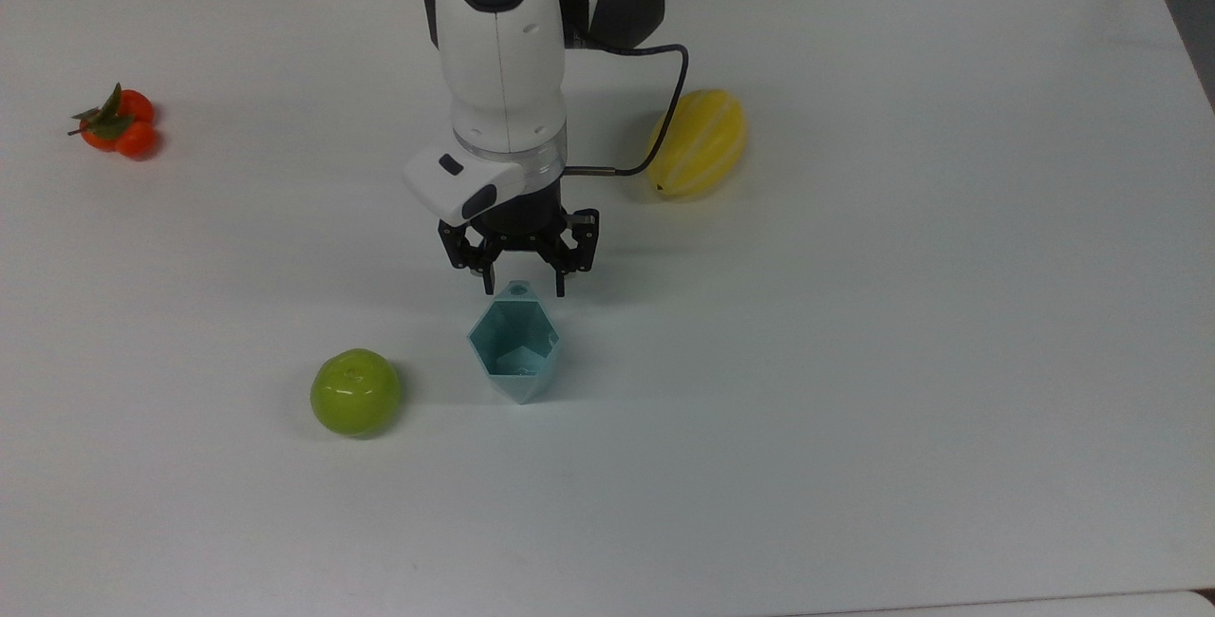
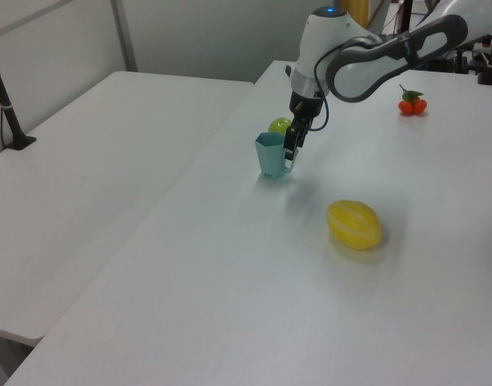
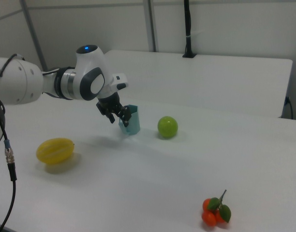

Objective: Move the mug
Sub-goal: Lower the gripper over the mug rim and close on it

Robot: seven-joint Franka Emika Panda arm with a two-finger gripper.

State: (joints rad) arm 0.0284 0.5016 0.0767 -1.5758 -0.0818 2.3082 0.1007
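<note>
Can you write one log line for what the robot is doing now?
tool: open, at cup handle | cup: upright on table, not gripped | apple: beside cup

the mug [image 1: 514, 346] looks like matt pale teal plastic with flat facets. the green apple [image 1: 355, 392] is glossy and smooth, the yellow melon [image 1: 698, 142] ribbed with a soft sheen. the surface [image 1: 902, 313] is smooth matt white. the arm's shell [image 1: 500, 38] is glossy white plastic.
</note>
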